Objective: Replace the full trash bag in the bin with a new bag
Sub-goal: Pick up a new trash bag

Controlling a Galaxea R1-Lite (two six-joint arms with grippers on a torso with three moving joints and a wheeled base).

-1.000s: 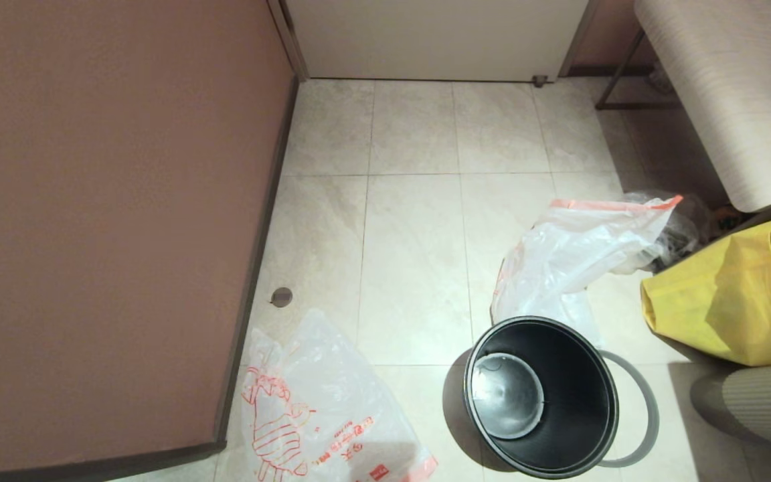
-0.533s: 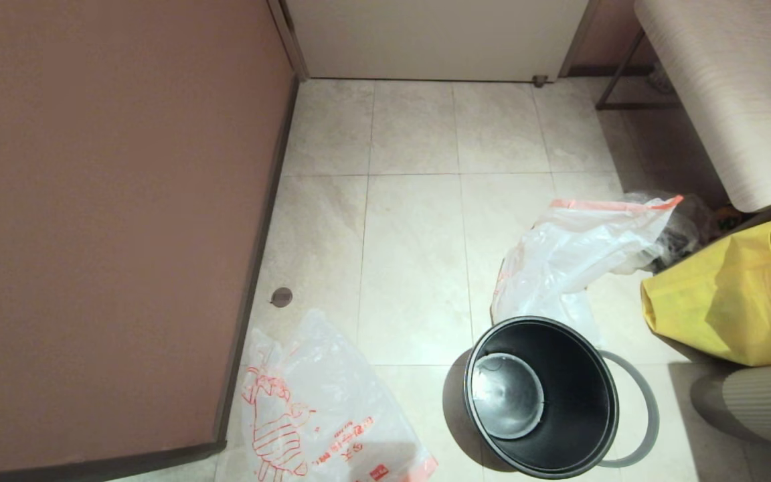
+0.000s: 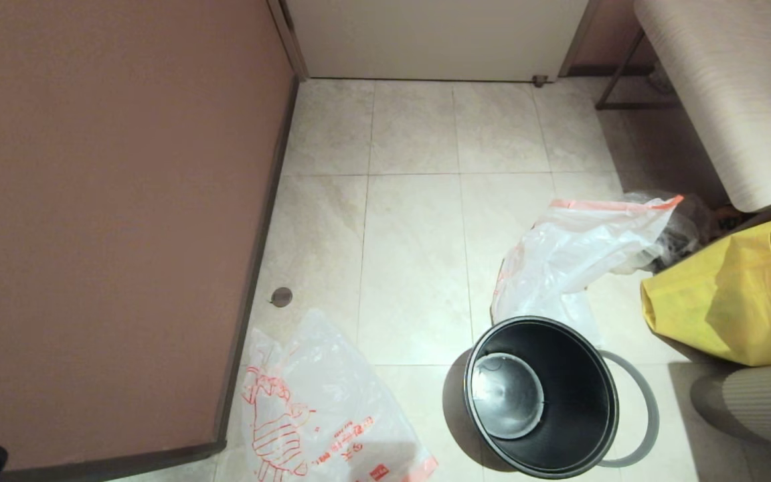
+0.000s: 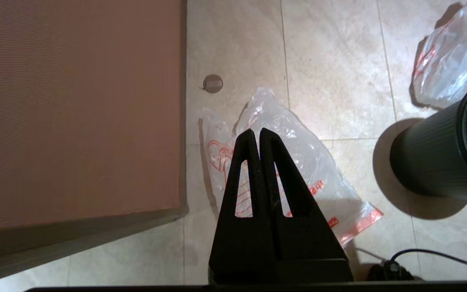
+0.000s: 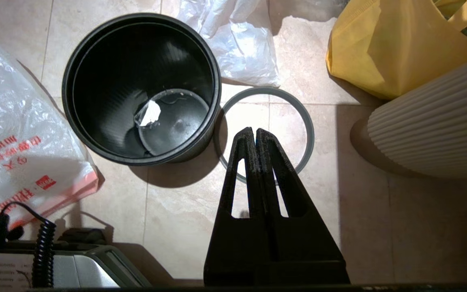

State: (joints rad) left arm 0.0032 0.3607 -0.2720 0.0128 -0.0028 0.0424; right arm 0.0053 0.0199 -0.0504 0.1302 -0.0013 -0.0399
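Standing upright on the tiled floor (image 3: 412,268), the bin (image 3: 541,396) is unlined, its black ribbed wall bare, with just a small pale scrap on its bottom. Its grey ring rim (image 5: 266,134) lies flat on the tiles, touching the bin's right side. Just behind the bin slumps the full trash bag (image 3: 576,251), orange-red hem turned to the far side, leaning toward the yellow tote (image 3: 727,301) at the right. Over to the left, near the brown wall (image 3: 104,221), the new bag (image 3: 318,415) lies flat, red cartoon and lettering face up, well apart from the bin. The left tool (image 4: 256,134) hangs above that new bag, jaws pressed together and gripping nothing. The right tool (image 5: 253,133) hovers over the grey ring, likewise closed and empty. A pale desk (image 3: 727,100) juts in at the far right.
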